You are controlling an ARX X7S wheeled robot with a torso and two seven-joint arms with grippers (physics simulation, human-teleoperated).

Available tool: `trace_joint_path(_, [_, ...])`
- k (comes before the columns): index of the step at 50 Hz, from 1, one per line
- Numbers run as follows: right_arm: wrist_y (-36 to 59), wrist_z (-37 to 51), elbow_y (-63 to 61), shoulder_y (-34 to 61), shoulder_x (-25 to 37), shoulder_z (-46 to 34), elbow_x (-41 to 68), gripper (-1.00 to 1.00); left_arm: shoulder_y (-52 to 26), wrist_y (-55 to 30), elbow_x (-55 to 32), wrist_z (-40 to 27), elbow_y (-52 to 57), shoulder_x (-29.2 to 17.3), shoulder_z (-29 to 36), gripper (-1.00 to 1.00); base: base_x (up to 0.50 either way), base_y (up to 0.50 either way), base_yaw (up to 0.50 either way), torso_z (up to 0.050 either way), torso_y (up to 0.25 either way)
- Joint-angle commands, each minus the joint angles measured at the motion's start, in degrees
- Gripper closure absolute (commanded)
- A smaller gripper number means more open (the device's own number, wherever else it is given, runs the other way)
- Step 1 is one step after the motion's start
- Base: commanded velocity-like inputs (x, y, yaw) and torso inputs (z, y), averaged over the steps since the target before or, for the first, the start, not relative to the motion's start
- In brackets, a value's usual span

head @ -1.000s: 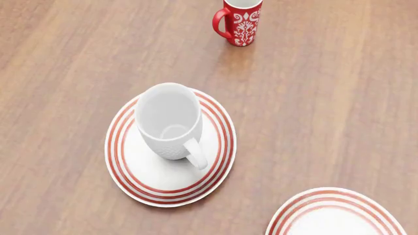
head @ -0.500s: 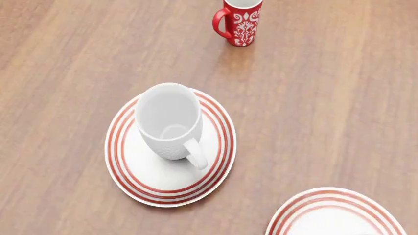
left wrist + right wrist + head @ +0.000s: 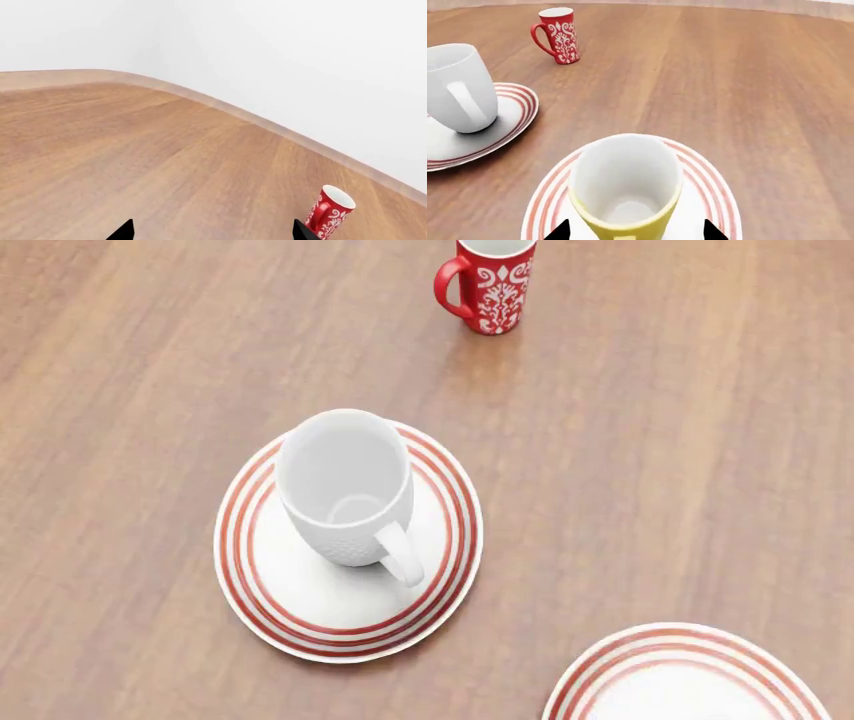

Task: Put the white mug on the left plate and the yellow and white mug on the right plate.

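We have the white mug (image 3: 344, 485) standing upright on the left plate (image 3: 267, 590), a little toward the plate's far rim, handle turned toward us, so that half looks done. Beside it, the yellow and white mug (image 3: 626, 187) is still in our right gripper over the right plate (image 3: 710, 187), so we judge the second half not yet done.

Our right gripper (image 3: 634, 232) shows only two dark fingertips, one either side of the yellow and white mug's base. The jaws are partly closed, holding the mug between them. What is left, as we read it, is setting the mug down on the right plate, letting go, then drawing that arm clear without nudging the mug.

Our left gripper (image 3: 212, 231) shows two tips spread wide, nothing between them, over bare wooden table (image 3: 167, 170).

Beyond the left plate, well apart from it, stands the red patterned mug (image 3: 489, 282), upright and out of the way. Nothing stands in our path.
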Motion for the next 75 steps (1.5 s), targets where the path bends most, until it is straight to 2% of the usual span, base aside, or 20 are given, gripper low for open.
trace_joint_path(1, [-8.8, 0.2, -1.9, -1.5, -1.2, 0.4, -3.6, -1.00, -0.2, 0.1, 0.1, -0.1, -0.2, 0.0, 0.3, -1.00, 0.00, 0.00, 0.00, 0.000, 0.000])
trace_joint_path(7, [-9.9, 0.2, -5.8, -2.5, -0.9, -1.1, -4.2, -1.00, -0.4, 0.1, 0.0, -0.2, -0.4, 0.0, 0.4, -1.00, 0.00, 0.00, 0.00, 0.000, 0.000])
trace_joint_path(13, [-5.5, 2.8, -11.4, -1.9, 1.2, 0.4, -2.3, -1.00, -0.7, 0.0, 0.2, -0.2, -0.6, 0.1, 0.8, -1.00, 0.00, 0.00, 0.00, 0.000, 0.000])
trace_joint_path(25, [14.3, 11.9, -20.9, 8.5, 12.1, 5.9, 5.7, -1.00, -1.2, 0.1, 0.3, -0.2, -0.9, 0.2, 1.2, -1.00, 0.00, 0.00, 0.00, 0.000, 0.000])
trace_joint_path(37, [27.0, 17.2, -15.8, 24.5, 20.5, 2.9, 9.1, -1.00, -1.2, 0.6, 0.5, 0.2, -1.5, 0.2, 1.2, -1.00, 0.00, 0.00, 0.00, 0.000, 0.000])
trace_joint_path(48, [30.2, 18.6, -9.7, 35.2, 23.5, -0.6, 8.4, -1.00, -1.1, 0.9, 0.6, 0.8, -2.0, -0.1, 1.3, -1.00, 0.00, 0.00, 0.00, 0.000, 0.000])
trace_joint_path(51, [30.1, 18.5, -9.5, 36.0, 24.2, -2.6, 6.4, -1.00, -0.8, 0.5, -0.4, 0.6, -1.5, -0.9, 0.9, -1.00, 0.00, 0.00, 0.00, 0.000, 0.000])
trace_joint_path(59, [29.5, 18.8, -15.8, 34.0, 25.7, 0.3, 6.9, -1.00, 3.3, 2.2, 0.1, 1.1, 3.8, -4.2, -3.4, -1.00, 0.00, 0.00, 0.00, 0.000, 0.000])
trace_joint_path(66, [32.7, 20.8, -24.6, 31.1, 27.2, 7.8, 12.7, -1.00, 5.1, 4.3, -3.0, 0.4, 5.3, -6.0, -8.0, -1.00, 0.00, 0.00, 0.00, 0.000, 0.000])
trace_joint_path(70, [39.2, 25.8, -30.0, 35.8, 31.5, 10.1, 19.7, -1.00, -0.3, 2.3, -7.4, -3.9, 5.0, -9.3, -9.2, -1.00, 0.00, 0.00, 0.00, 0.000, 0.000])
trace_joint_path(71, [39.6, 28.7, -31.1, 36.0, 34.4, 10.7, 22.7, -1.00, -1.8, 1.9, -9.1, -5.2, 5.1, -10.4, -9.7, -1.00, 0.00, 0.00, 0.00, 0.000, 0.000])
trace_joint_path(75, [35.3, 38.6, -31.1, 37.0, 44.4, 6.4, 28.8, -1.00, -5.3, 1.4, -11.8, -7.5, 5.5, -12.5, -10.3, -1.00, 0.00, 0.00, 0.00, 0.000, 0.000])
